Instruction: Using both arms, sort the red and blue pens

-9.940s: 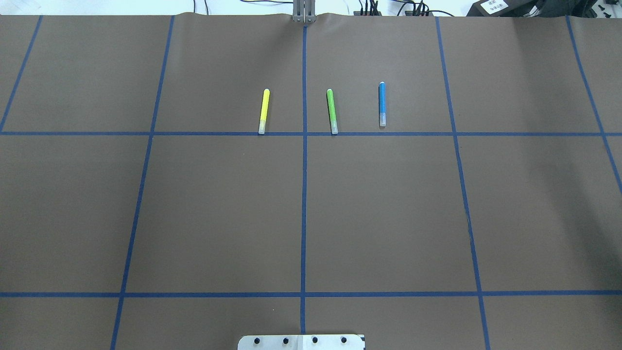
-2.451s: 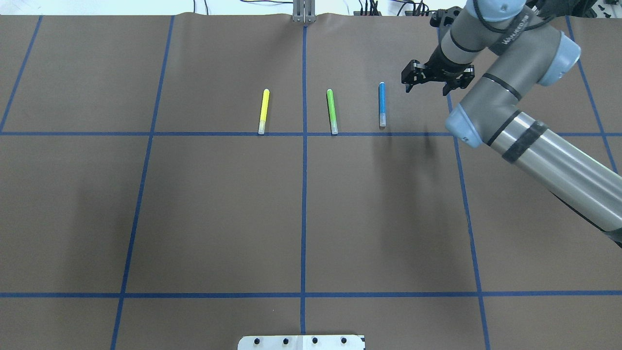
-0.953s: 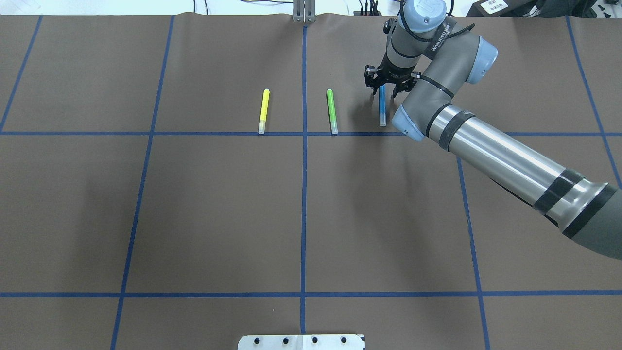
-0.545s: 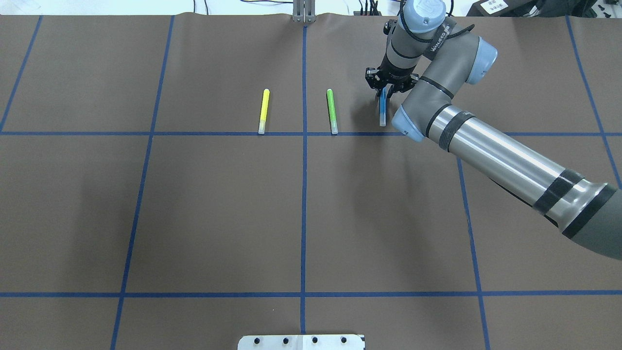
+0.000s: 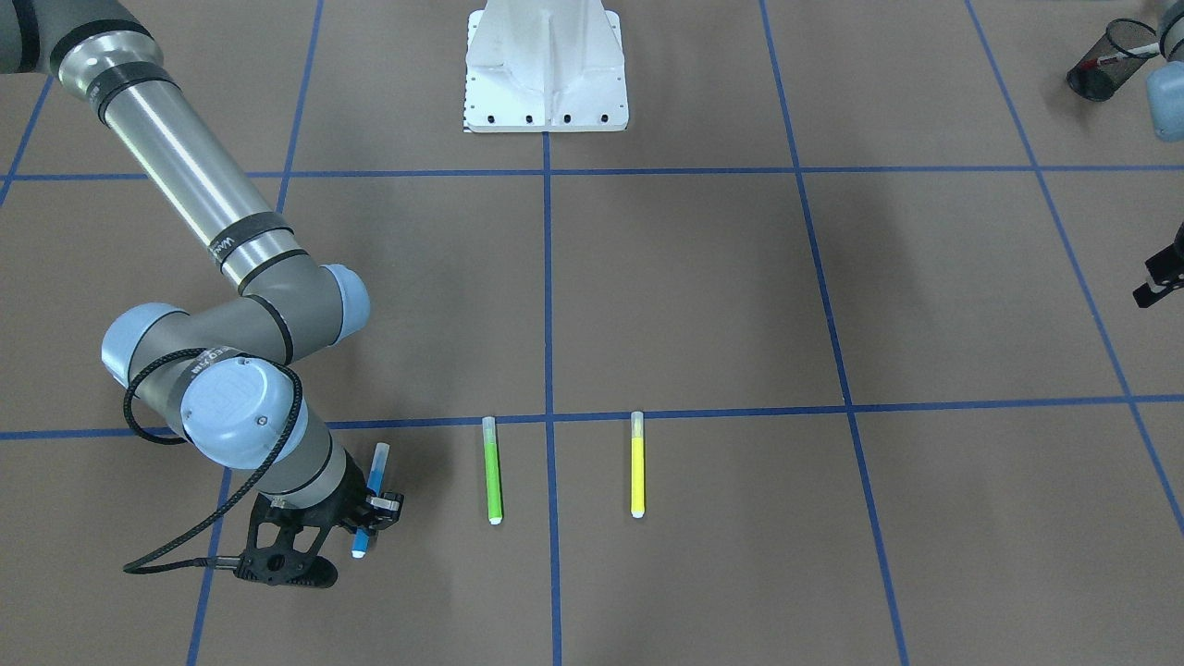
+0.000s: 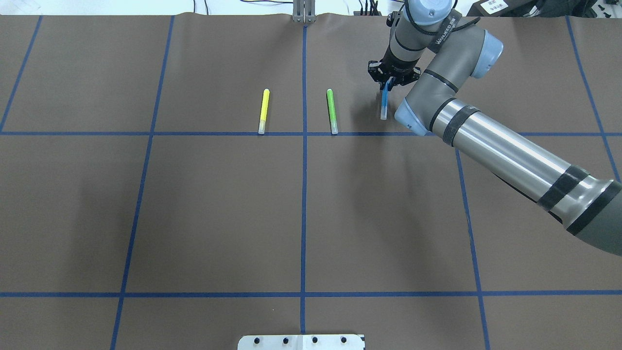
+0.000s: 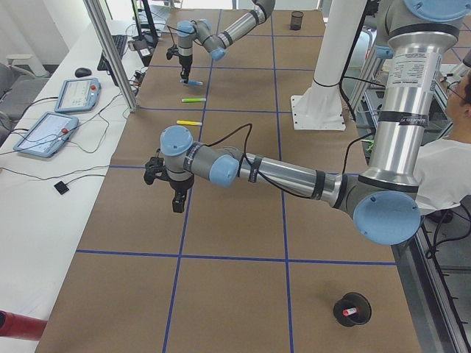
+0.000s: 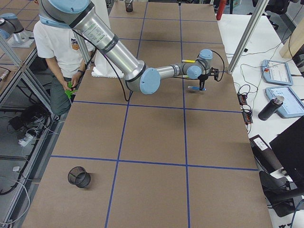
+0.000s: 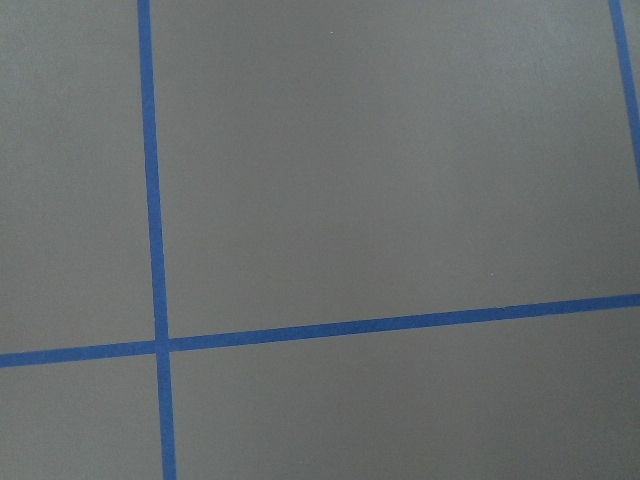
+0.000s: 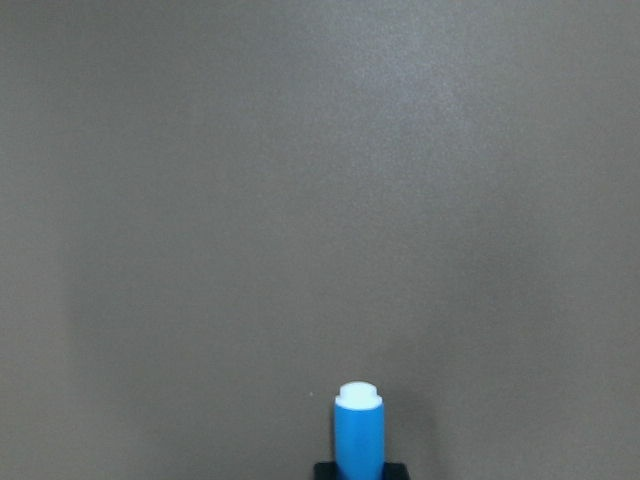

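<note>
The blue pen [image 6: 384, 106] hangs tilted in my right gripper [image 6: 387, 86], which is shut on its far end just above the brown table. From the front, the blue pen [image 5: 376, 472] sticks out of the right gripper [image 5: 363, 529]. In the right wrist view only the blue pen's white-tipped end [image 10: 358, 430] shows. A red-capped pen [image 5: 1127, 54] stands in a black mesh cup [image 5: 1096, 74]. My left gripper [image 7: 176, 200] hovers over bare table; it is open.
A green pen [image 6: 332, 111] and a yellow pen [image 6: 263, 111] lie side by side left of the blue one. A second mesh cup [image 8: 79, 176] stands at the right end of the table. A person [image 8: 57, 47] stands behind the robot base [image 5: 546, 69].
The right arm came in and lowered its open gripper over the blue pen. The fingers shut on it, and the pen now hangs tilted, a little off the table.
</note>
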You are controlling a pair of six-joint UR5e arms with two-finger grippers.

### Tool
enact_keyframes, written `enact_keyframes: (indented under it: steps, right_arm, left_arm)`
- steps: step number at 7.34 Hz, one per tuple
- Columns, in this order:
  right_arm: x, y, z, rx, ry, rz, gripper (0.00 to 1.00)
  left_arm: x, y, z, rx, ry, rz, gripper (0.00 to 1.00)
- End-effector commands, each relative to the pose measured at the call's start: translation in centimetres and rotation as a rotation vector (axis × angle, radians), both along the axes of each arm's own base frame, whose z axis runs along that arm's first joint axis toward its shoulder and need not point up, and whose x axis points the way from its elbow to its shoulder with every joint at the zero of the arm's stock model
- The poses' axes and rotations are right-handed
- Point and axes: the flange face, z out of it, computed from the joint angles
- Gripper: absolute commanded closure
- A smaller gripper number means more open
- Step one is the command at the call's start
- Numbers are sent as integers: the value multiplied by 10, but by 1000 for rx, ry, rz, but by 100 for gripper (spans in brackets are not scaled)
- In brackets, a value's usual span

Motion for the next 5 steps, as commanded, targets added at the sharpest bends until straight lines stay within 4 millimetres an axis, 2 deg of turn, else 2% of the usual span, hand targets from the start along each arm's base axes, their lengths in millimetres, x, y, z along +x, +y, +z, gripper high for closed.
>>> enact_keyframes:
  steps: [1,2,5]
  right_arm:
    - [60,25,16,67,-27,50,100]
    - [92,36,24,85,-39,74,100]
    - [184,101,78,110,-36,111,100]
  left_arm:
    - [2,-2,1,-2,2,1,1]
    - [2,-2,2,-6,2,-1,1]
    - [3,-3,2,-9,2,-2,1]
